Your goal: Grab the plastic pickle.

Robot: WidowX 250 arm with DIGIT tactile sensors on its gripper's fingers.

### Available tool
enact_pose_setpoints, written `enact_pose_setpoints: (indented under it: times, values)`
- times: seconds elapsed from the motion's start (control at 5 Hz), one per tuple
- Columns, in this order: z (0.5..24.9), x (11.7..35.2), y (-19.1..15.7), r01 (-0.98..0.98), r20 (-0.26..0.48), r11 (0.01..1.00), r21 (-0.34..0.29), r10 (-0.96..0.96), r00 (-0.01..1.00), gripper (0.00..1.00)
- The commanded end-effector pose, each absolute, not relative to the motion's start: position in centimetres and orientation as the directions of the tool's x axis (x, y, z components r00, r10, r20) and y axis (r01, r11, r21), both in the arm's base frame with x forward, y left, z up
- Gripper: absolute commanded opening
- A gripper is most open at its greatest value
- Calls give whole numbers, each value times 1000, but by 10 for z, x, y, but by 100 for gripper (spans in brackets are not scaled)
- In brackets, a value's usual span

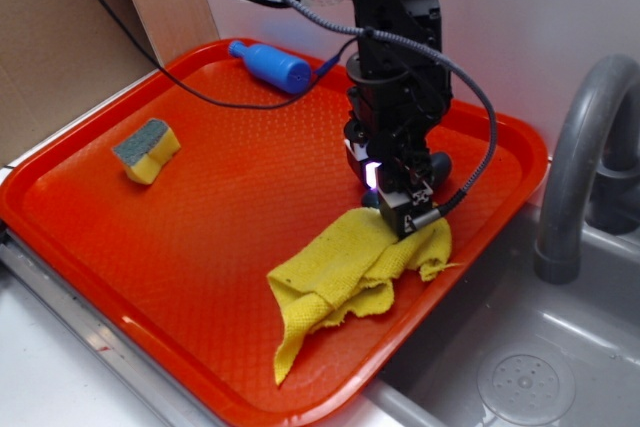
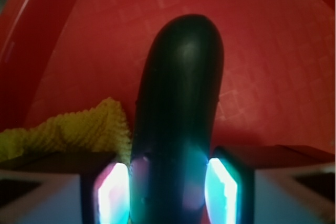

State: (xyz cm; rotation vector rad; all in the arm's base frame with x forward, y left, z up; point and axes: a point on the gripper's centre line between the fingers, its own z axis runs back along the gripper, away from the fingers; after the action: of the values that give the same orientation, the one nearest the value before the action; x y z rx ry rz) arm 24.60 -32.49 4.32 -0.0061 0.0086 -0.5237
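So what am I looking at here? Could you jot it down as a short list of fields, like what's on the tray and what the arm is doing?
surface: red tray next to a grey sink
target: dark pickle, lying between the two fingers
gripper: down at the tray, lit pads close against the pickle's sides; looks shut on it
yellow cloth: crumpled, just beside the gripper
sponge: yellow with grey top, far left of tray
blue bottle: lying at the back edge
tap: grey, over the sink

We note a black boxy arm (image 1: pixel 395 67), a grey braided cable (image 1: pixel 470 87) looping at 3 o'clock, white tie on top, and glowing cyan-pink finger pads (image 2: pixel 220 192).
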Motion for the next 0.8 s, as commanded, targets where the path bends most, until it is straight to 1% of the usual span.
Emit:
enact_pose_setpoints:
  times: [0.0,0.2,0.4,0.6]
  values:
    - [105,243,-299,317,84,947,-53,-312,946,0]
    - [154,239,-274,235,167,971,-52,-223,960,0]
    - [203,228,-246,157,225,985,-77,-136,965,0]
    - [250,208,-205,35,308,992,-124,5,952,0]
